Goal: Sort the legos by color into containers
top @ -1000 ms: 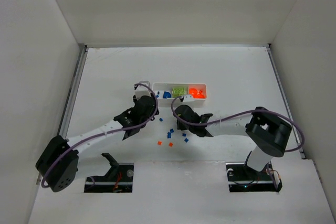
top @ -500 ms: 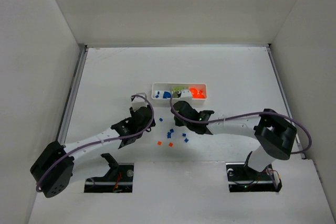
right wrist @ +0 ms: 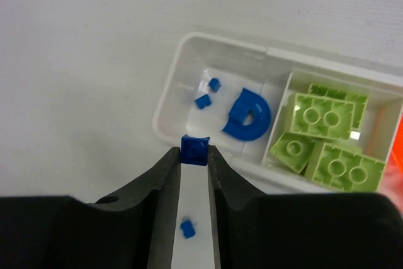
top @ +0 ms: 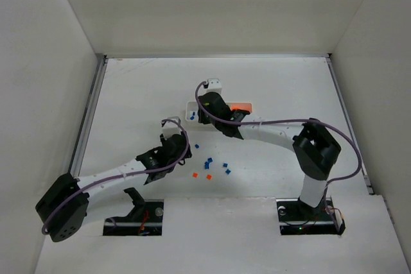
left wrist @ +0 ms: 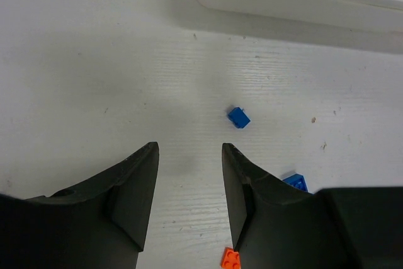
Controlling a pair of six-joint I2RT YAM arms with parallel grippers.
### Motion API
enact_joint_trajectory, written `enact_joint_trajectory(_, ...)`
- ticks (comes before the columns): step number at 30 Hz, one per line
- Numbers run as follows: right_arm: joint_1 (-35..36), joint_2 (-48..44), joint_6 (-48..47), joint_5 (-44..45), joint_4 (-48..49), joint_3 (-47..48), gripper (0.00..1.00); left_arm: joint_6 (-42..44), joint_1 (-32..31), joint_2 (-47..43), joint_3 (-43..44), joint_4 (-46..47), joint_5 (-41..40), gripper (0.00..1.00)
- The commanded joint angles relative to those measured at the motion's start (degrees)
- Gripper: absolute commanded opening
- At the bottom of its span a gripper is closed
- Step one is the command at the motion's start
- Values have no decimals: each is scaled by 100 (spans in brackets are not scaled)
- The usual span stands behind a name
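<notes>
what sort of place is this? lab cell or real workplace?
Most likely a lab test cell, not a real workplace: plain white walls box in a white table, the left arm and right arm are bolted at its near edge, and the props are a white tray and loose legos.

my right gripper (right wrist: 194, 159) is matte black; the held lego (right wrist: 194, 148) is deep blue. tray (right wrist: 169, 102) is plain white, no print. inside it i see a blue arch (right wrist: 247, 114), two blue specks (right wrist: 203, 101), lime green bricks (right wrist: 327, 108) and an orange lego (right wrist: 395, 155) at the frame edge. my left gripper (left wrist: 189, 155) is black too. table (left wrist: 94, 61) is white with fine faint ridge lines and a few dark flecks. loose legos on it: several blue ones (left wrist: 238, 117) and two orange ones (left wrist: 230, 258). cable (top: 276, 120) is purple; arm links (top: 273, 134) are white with black joints.
</notes>
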Motion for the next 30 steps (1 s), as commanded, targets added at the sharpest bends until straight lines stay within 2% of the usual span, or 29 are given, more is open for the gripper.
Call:
enact_joint_trajectory(1, -182, 231, -203, -138, 171, 343, 33, -105, -108, 78, 71, 252, -2, 42)
enact_joint_trajectory(4, -252, 231, -133, -226, 250, 361, 47, -61, -187, 359, 167, 402, -2, 42)
enact_joint_trajectory(6, -261, 109, -133, -252, 329, 273, 51, -34, -266, 561, 255, 498, -2, 42)
enact_joint_trajectory(21, -41, -1412, 368, -182, 979, -1879, 50, 370, -284, 1941, 730, 1122, 6, 40)
enact_joint_trajectory(30, -50, -1773, 605, -182, 1217, -2496, 50, 502, -310, 2496, 906, 1237, 165, 35)
